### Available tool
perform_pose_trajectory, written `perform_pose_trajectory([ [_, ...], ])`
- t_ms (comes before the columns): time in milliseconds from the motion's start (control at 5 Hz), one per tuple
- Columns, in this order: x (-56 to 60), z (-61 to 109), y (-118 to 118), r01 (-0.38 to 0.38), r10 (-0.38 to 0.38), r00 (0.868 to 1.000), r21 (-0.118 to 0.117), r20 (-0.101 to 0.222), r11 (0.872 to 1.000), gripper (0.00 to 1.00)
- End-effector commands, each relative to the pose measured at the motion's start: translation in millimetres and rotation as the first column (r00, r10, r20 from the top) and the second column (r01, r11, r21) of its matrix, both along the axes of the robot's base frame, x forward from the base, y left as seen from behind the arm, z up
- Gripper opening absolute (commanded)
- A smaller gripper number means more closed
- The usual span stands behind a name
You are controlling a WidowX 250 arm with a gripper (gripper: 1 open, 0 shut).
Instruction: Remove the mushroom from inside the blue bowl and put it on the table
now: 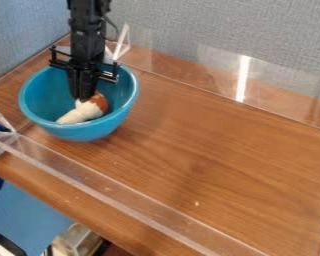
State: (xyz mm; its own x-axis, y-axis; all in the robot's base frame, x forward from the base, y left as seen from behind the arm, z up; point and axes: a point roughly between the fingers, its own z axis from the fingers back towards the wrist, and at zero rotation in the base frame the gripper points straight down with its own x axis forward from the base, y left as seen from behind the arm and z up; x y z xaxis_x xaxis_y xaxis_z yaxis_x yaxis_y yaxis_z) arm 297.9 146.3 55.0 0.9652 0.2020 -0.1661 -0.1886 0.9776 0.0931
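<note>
The glossy blue bowl (49,120) sits at the left end of the wooden table (216,130). Inside it the mushroom (85,109) lies on its side, its cream stem pointing toward the front left and its reddish-brown cap toward the right. My black gripper (83,97) reaches straight down into the bowl. Its fingers are together, shut on the mushroom where stem meets cap. The mushroom still rests low inside the bowl.
Low clear acrylic walls (136,200) run along the table's front and back edges. A grey-blue fabric panel (243,30) stands behind. Bare wood spreads out to the right of the bowl.
</note>
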Motion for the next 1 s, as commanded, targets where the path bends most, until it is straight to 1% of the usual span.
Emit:
perform_pose_trajectory([
  [0,10.2,31.1,0.9,0.005,-0.009,0.996,0.038,0.09,0.999,0.0],
  [800,11.0,33.9,0.2,-0.006,0.003,0.996,0.035,0.094,0.999,0.0],
])
